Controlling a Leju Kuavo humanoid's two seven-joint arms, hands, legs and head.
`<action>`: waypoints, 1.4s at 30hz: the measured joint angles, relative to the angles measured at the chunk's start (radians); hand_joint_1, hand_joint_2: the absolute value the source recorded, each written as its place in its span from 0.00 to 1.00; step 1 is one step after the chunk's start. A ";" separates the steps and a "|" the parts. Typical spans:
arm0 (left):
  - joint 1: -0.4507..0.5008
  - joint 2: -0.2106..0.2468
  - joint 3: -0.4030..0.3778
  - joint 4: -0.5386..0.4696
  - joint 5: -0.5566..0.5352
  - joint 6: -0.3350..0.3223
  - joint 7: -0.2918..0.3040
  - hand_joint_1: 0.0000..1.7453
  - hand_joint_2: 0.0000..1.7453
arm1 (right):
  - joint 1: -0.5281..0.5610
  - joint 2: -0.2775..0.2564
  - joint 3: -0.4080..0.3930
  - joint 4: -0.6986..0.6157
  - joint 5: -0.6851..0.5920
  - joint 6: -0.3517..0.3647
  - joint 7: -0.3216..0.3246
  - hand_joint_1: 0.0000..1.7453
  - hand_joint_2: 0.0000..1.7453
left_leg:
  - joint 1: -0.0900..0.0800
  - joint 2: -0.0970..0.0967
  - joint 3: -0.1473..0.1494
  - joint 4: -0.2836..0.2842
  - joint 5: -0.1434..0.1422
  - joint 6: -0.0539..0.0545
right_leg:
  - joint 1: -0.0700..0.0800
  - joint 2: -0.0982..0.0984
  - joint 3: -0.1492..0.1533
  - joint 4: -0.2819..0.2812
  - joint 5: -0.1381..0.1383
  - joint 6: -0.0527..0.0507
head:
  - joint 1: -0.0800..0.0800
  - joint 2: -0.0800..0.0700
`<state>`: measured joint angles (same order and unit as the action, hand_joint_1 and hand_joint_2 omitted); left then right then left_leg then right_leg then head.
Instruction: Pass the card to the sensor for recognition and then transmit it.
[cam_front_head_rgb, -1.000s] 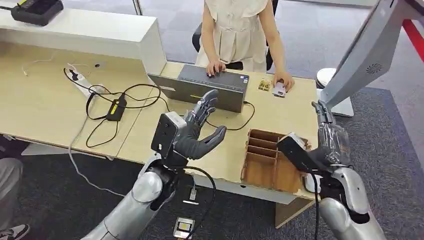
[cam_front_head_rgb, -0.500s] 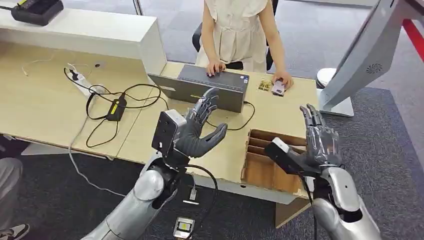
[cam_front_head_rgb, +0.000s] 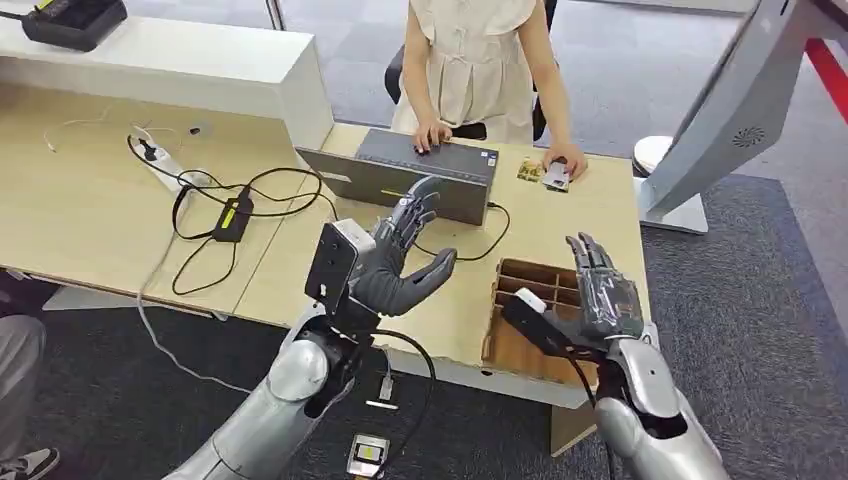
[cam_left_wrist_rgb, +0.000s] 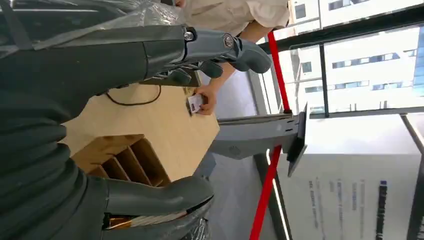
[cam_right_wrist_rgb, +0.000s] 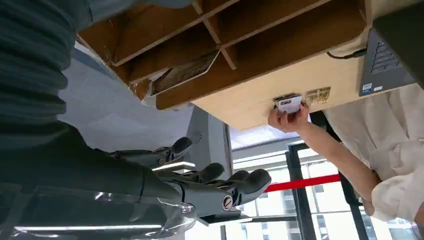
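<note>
The robot's dark grey left hand (cam_front_head_rgb: 400, 262) is raised above the light wooden desk (cam_front_head_rgb: 90, 210), its fingers spread apart and its thumb held out to the side, with nothing in it; the left wrist view likewise shows the thumb and fingers well apart around bare air. The right hand (cam_front_head_rgb: 603, 296), wrapped in clear plastic film, hovers over the brown wooden slotted organiser box (cam_front_head_rgb: 530, 322) at the near edge of the desk, fingers stretched out straight and slightly fanned, also holding nothing. Beyond the left hand a dark grey open laptop (cam_front_head_rgb: 425, 178) stands on the desk with a black cable running from its side. On the far side sits a person in a cream dress (cam_front_head_rgb: 470, 60), one hand on the laptop and the other hand (cam_front_head_rgb: 566, 158) holding a small white card (cam_front_head_rgb: 557, 177) tilted over the desk top, well apart from both robot hands. Just beside the card lies a small yellowish patterned item (cam_front_head_rgb: 529, 169). To the left, a white power strip (cam_front_head_rgb: 160, 158) and a tangle of black cables (cam_front_head_rgb: 235, 212) lie on the desk. A large grey slanted stand (cam_front_head_rgb: 735, 110) rises at the right.
</note>
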<state>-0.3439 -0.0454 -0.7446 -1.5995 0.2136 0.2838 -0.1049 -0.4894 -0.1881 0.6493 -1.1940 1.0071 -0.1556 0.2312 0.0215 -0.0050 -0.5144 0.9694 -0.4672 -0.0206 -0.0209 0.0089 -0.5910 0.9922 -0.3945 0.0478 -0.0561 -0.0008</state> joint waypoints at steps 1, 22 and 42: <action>0.000 0.000 0.000 0.000 0.000 0.000 0.000 0.00 1.00 | -0.001 0.002 0.001 0.004 0.000 0.000 0.000 0.00 1.00 | 0.000 0.000 0.000 0.000 0.000 0.000 | 0.000 0.000 0.000 0.000 0.000 0.000 | 0.000 0.000; 0.001 0.000 0.000 0.003 0.000 0.001 -0.002 0.00 1.00 | -0.023 0.014 0.021 0.085 -0.010 -0.044 -0.012 0.00 1.00 | 0.000 0.000 0.000 0.000 0.000 0.000 | 0.000 0.000 0.000 0.000 0.000 0.000 | 0.000 0.000; 0.011 0.001 -0.002 0.004 0.002 0.051 -0.008 0.00 1.00 | -0.042 -0.063 -0.078 0.114 -0.026 -0.154 0.030 0.00 1.00 | 0.000 0.000 0.000 0.000 0.000 0.000 | 0.000 0.000 0.000 0.000 0.000 0.000 | 0.000 0.000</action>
<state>-0.3332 -0.0443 -0.7465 -1.5957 0.2152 0.3349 -0.1133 -0.5317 -0.2510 0.5714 -1.0800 0.9815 -0.3098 0.2609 0.0211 -0.0048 -0.5142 0.9697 -0.4672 -0.0206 -0.0213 0.0090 -0.5913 0.9920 -0.3944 0.0479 -0.0561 -0.0008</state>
